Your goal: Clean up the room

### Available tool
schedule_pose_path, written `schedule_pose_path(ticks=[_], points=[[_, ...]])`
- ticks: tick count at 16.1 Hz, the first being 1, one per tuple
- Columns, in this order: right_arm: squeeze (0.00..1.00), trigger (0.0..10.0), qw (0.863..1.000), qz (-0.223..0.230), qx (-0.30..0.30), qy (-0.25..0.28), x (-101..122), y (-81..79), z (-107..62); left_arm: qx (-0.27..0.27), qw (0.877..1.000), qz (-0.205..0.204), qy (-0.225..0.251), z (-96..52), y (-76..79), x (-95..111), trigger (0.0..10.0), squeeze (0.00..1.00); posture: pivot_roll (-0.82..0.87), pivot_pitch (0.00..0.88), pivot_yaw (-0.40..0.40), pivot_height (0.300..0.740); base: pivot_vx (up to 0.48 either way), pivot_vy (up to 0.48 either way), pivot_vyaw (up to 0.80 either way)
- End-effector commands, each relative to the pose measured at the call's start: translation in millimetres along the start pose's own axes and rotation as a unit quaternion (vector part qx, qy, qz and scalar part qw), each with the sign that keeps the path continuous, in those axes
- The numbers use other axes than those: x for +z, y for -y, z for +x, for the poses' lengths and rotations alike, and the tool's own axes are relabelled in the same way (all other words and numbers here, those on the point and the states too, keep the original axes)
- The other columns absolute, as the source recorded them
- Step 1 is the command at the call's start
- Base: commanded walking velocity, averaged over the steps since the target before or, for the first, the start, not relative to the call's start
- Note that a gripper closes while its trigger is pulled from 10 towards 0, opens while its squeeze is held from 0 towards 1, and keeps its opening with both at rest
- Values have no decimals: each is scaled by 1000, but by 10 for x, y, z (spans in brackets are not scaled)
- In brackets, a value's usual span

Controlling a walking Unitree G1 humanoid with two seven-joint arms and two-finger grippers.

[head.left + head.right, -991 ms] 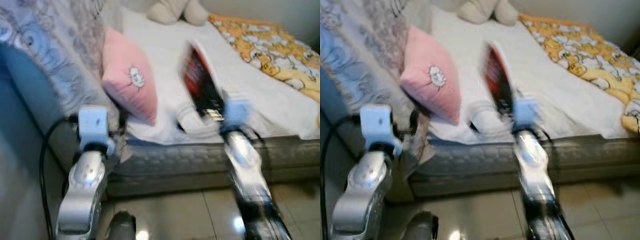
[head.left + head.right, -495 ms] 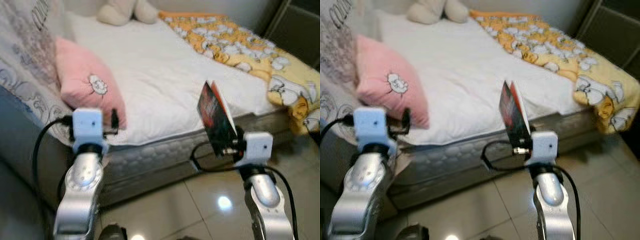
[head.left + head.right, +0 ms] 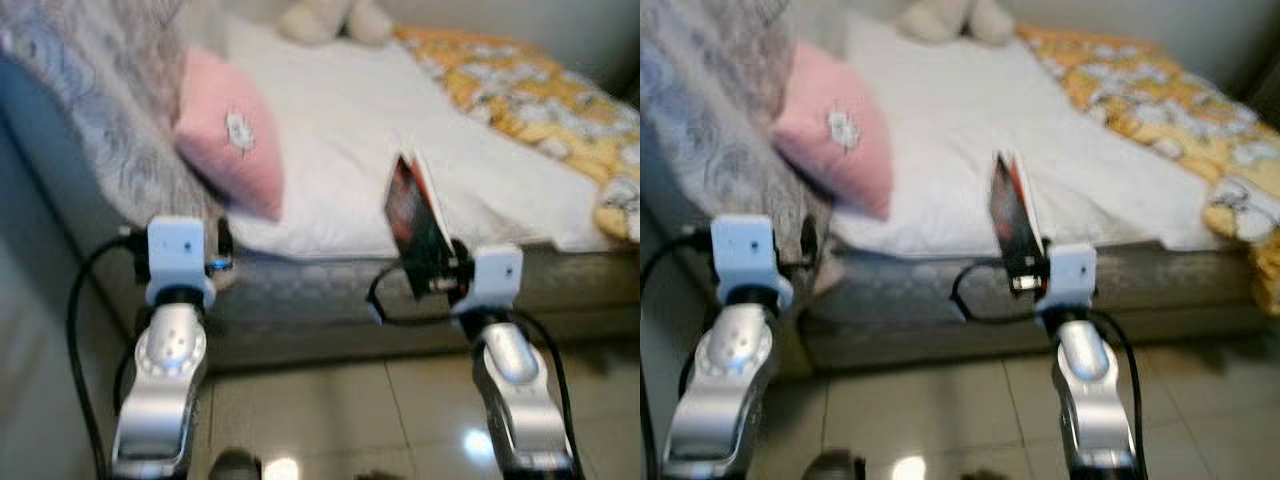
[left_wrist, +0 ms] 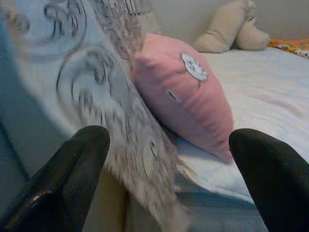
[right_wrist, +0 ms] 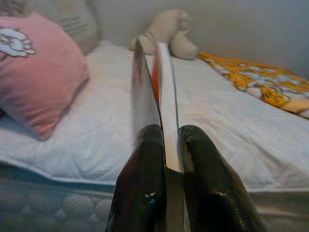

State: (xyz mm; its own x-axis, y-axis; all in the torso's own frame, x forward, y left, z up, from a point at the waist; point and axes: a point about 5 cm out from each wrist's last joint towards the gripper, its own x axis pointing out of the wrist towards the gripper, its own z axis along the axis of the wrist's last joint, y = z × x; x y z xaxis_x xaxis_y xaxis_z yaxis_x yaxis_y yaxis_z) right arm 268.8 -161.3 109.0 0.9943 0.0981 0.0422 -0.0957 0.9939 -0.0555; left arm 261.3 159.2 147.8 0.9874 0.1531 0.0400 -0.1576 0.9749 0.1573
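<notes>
Nearest the camera, at 5 o'clock in the head views, the right gripper point(image 5: 165, 145) is clamping a thin book point(image 3: 415, 238) by its lower edge, both black fingers point(image 5: 145, 159) pressing against the covers. The book is standing upright on edge, dark red-and-black cover facing the robot's left, its top leaning slightly away toward the bed. It is hovering just in front of the mattress edge point(image 3: 330, 300), above the tiled floor point(image 3: 330, 410).

At 7 o'clock the left gripper point(image 4: 169, 159) is hanging with its fingers point(image 4: 72, 164) spread wide apart, grasping nothing, pointing toward the head end of the bed.

Further out, at 11 o'clock, a pink pillow point(image 3: 230, 140) with a small white patch is leaning against a grey patterned cover point(image 3: 110, 110) and resting on the white sheet point(image 3: 340, 130). At 2 o'clock a yellow printed blanket point(image 3: 540, 100) is lying across the far side of the bed. Farthest, at 12 o'clock, a beige plush toy point(image 5: 166, 31) is sitting by the wall.
</notes>
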Motion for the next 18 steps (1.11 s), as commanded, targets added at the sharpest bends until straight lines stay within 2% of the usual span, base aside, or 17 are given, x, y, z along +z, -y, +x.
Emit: schedule_pose_path(ticks=[1, 3, 5, 7, 10, 18], points=[[0, 0, 1000, -6, -17, 16, 65, 84, 16, -18, 1000, -4, 7, 8, 100, 28, 10000, 0, 99, 0, -95, 711, 259, -401, 763], [0, 0, 1000, -7, -17, 5, 13, 77, 34, -21, 1000, -7, 7, 8, 116, 31, 10000, 0, 99, 0, -94, 711, 343, -332, 744], [0, 0, 1000, -6, -23, 3, 14, 89, 74, -14, 1000, -9, -1, 49, 104, 0, 10000, 0, 96, 0, -90, 711, 0, 0, 0], [0, 0, 1000, -9, -22, 8, 31, 80, 92, -29, 999, -8, 14, 79, 111, 47, 10000, 0, 93, 0, -87, 711, 0, 0, 0], [0, 0, 1000, -8, -17, 12, 32, 43, 94, -60, 998, -19, 28, 98, 136, 84, 10000, 0, 89, 0, -80, 711, 465, 0, 0], [0, 0, 1000, 1, -14, 16, 28, 22, 167, -59, 997, -24, 39, 89, 142, 107, 10000, 0, 93, 0, -77, 711, 480, 0, 0]])
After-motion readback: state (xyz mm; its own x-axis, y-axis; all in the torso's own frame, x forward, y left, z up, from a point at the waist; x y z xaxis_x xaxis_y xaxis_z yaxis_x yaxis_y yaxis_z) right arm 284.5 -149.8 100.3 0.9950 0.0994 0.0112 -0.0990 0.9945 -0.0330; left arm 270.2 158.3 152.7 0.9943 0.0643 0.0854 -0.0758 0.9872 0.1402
